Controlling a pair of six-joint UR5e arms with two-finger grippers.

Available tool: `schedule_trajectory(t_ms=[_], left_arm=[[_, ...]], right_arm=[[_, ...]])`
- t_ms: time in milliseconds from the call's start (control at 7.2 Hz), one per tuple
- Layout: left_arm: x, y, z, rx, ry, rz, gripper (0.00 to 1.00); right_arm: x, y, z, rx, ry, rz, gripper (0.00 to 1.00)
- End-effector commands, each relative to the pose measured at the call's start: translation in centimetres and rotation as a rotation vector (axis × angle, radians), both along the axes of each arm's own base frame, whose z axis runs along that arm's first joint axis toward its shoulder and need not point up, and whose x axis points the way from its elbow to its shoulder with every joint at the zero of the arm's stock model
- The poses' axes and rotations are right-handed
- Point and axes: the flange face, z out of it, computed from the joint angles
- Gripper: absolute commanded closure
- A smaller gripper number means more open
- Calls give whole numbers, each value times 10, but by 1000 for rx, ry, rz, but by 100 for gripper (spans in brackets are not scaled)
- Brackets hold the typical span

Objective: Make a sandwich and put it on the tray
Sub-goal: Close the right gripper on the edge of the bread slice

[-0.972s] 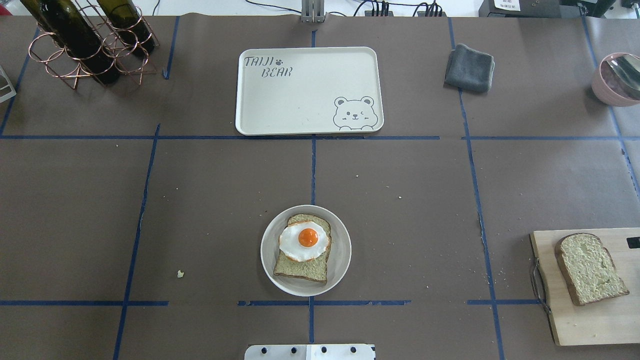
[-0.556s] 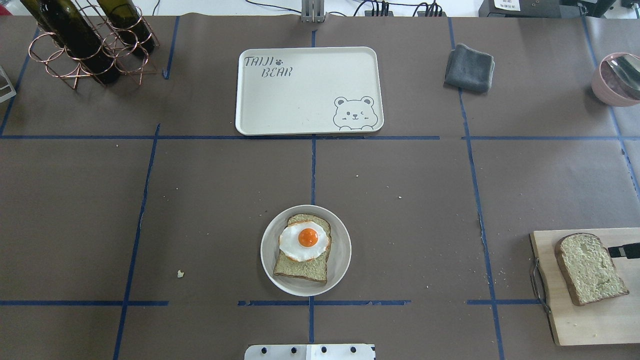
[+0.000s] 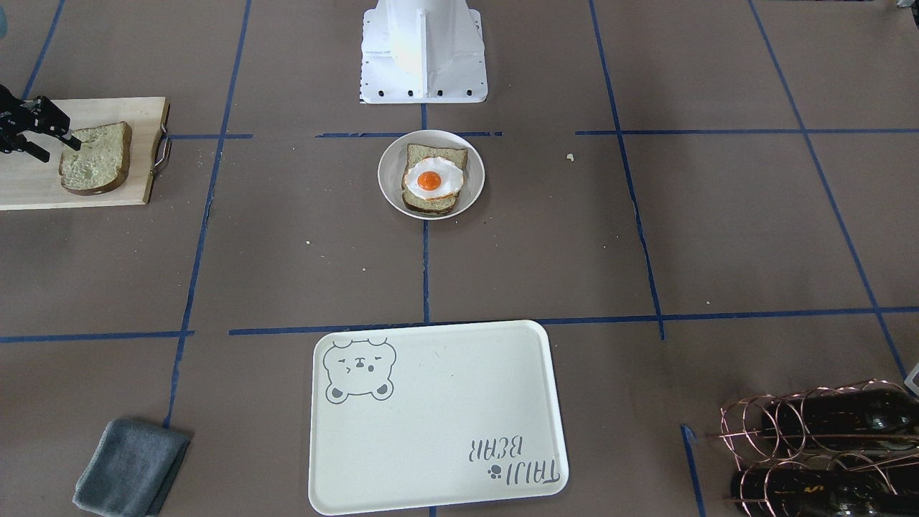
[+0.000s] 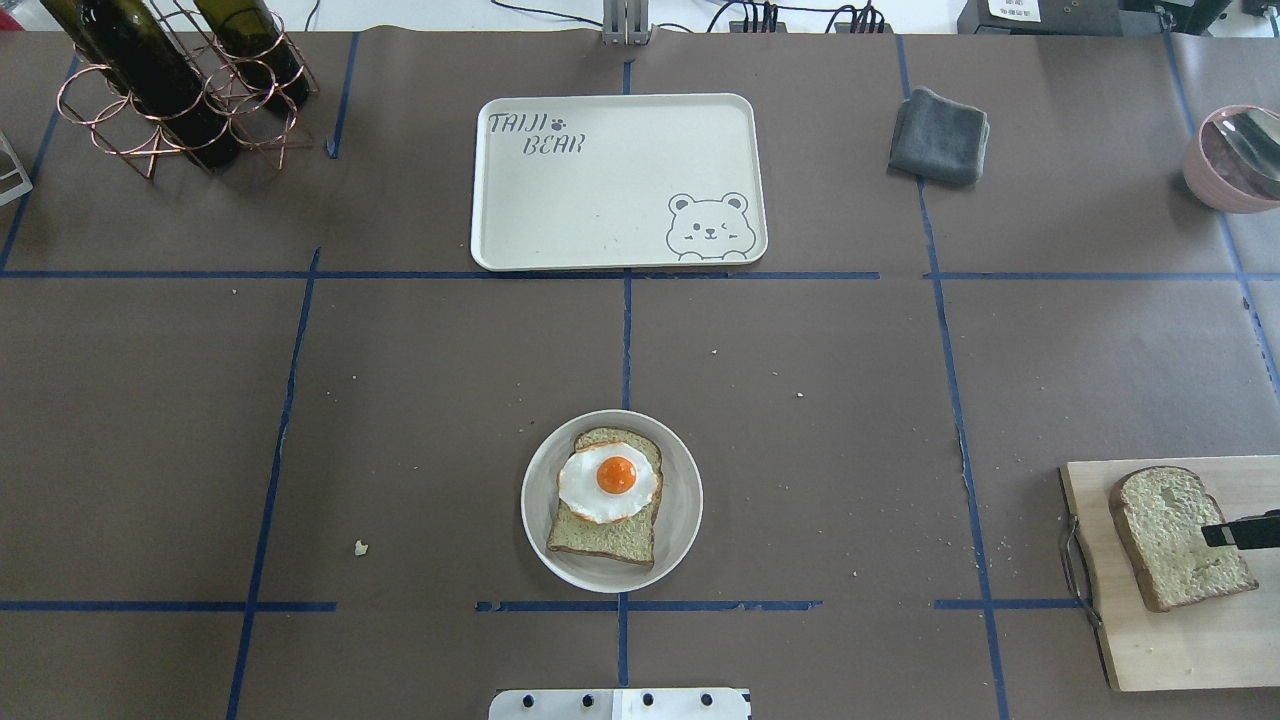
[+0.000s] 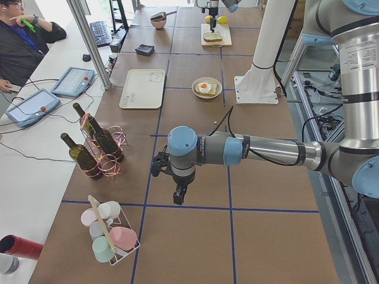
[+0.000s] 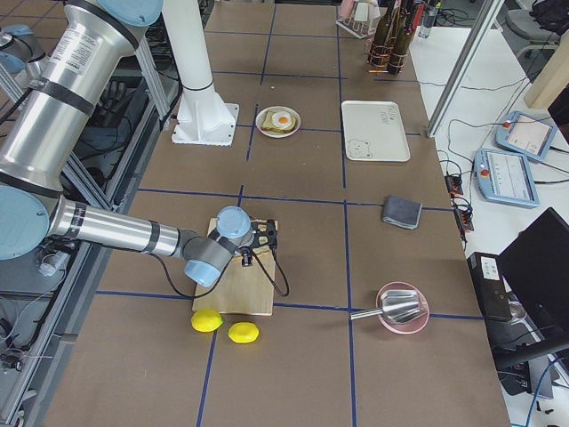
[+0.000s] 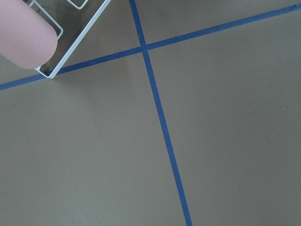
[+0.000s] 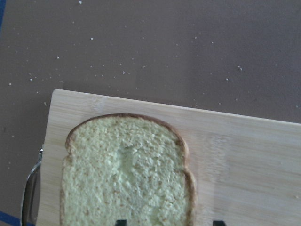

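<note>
The right hand point(image 3: 56, 147) has come further in from the edge of the overhead view. It now reaches over the loose slice point(image 4: 1178, 535) of bread, where a second ago only its tip showed, clear of the crust. We see it spread wide and holding nothing. In the right wrist view its two dark fingertips point(image 8: 121, 221) stand well apart, one over the bread and the other over bare wood. It seems to hover just above the slice, though we cannot be sure it is not touching.

The slice lies flat on the cutting board point(image 4: 1180, 640) at the robot's right end of the surface point(image 4: 400, 400). The sandwich point(image 4: 605, 495) is half built: one slice topped with the fried egg point(image 4: 612, 478), on the round plate point(image 4: 683, 520) mid-surface. The tray point(image 4: 600, 190) sits well apart, beyond the plate.

The left hand point(image 5: 179, 195) hangs over the surface near a rack of cups point(image 5: 109, 234). We see it only from the side, so we cannot tell whether it is spread or closed.
</note>
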Motion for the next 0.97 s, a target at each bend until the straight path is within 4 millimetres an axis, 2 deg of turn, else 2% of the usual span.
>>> schedule_trajectory(t_ms=[0,417,556,694,833], left_arm=[[0,0,1,-1,0,0,0],[0,0,1,-1,0,0,0],[0,0,1,-1,0,0,0],[0,0,0,0,0,0,0],[0,0,0,0,0,0,0]], right_arm=[[-7,4,4,-3,15,-9,37],[-6,8,6,-9,20,-15,46],[-5,9,7,-11,22,-17,69],[-7,10,7,-9,22,-23,100],[-7,10,8,-4,23,-26,100]])
